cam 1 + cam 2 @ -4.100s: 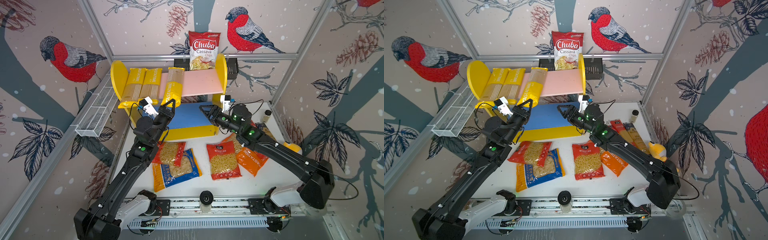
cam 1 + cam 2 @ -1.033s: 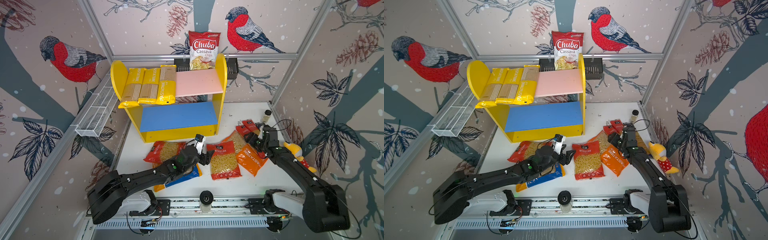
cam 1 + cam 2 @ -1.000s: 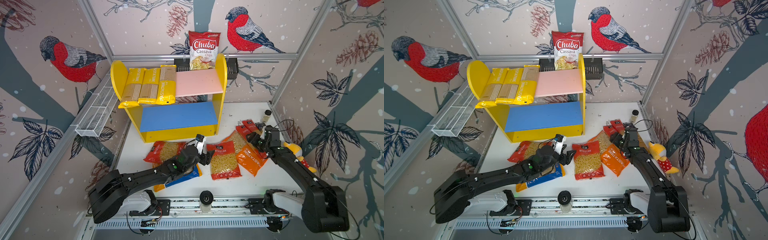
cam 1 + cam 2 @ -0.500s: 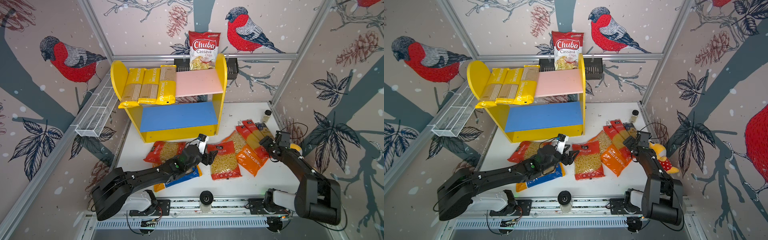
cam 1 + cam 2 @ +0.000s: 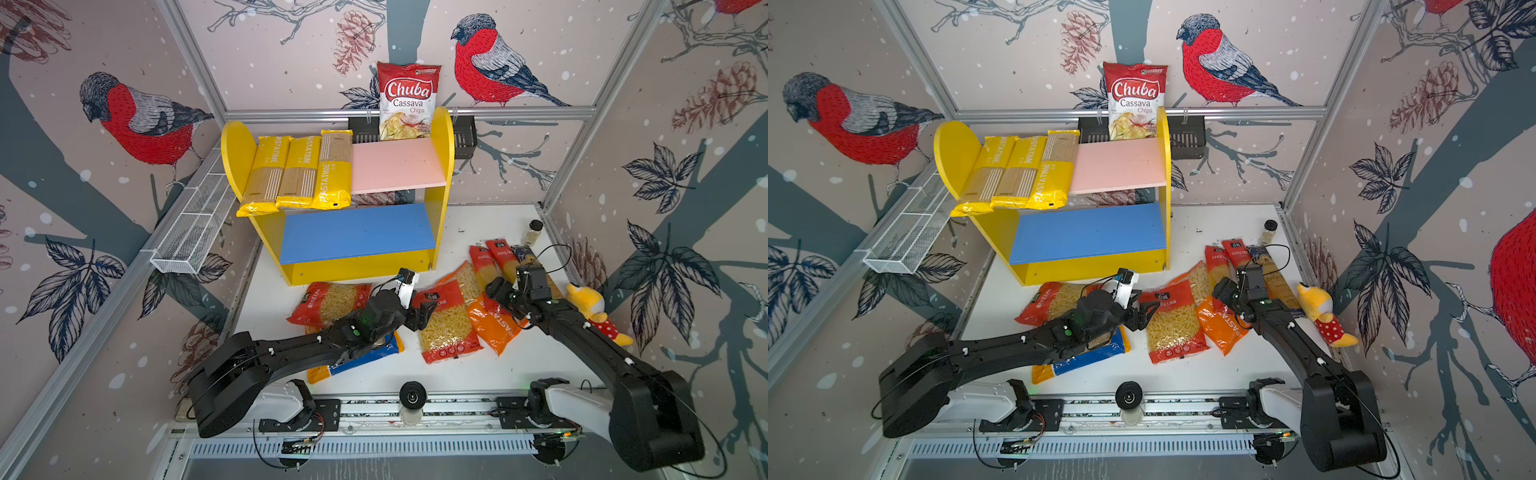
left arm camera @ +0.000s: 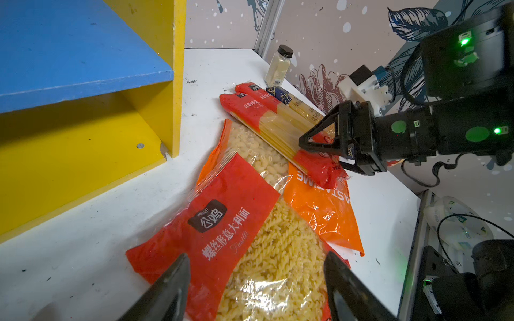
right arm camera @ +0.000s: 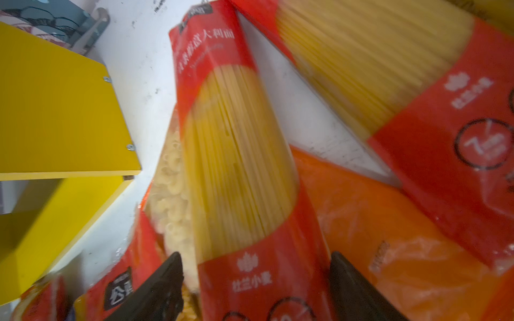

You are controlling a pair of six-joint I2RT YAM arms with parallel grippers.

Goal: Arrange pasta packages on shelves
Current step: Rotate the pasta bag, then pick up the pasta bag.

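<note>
The shelves (image 5: 436, 232) stand at the back, with three yellow spaghetti packs (image 5: 299, 170) side by side on the left of the pink upper board; the blue board is bare. On the table lie a red fusilli bag (image 5: 446, 328), an orange bag (image 5: 494, 332), a macaroni bag (image 5: 465, 276), two red spaghetti packs (image 5: 482, 266), a dark-blue pack (image 5: 524, 254), another red bag (image 5: 328, 301) and a blue-yellow bag (image 5: 365, 357). My left gripper (image 6: 257, 266) is open over the fusilli bag (image 6: 250, 250). My right gripper (image 7: 256, 264) is open, straddling one red spaghetti pack (image 7: 236, 166).
A Chuba chips bag (image 5: 407, 99) stands in a black basket (image 5: 463, 133) behind the shelves. A white wire basket (image 5: 195, 232) hangs on the left wall. A small jar (image 5: 532, 232) and a yellow plush toy (image 5: 594, 307) sit by the right wall.
My right arm swung out toward the right wall and came back, and its gripper now sits lower over the red spaghetti pack. My left gripper came down from the upper board to above the fusilli bag.
</note>
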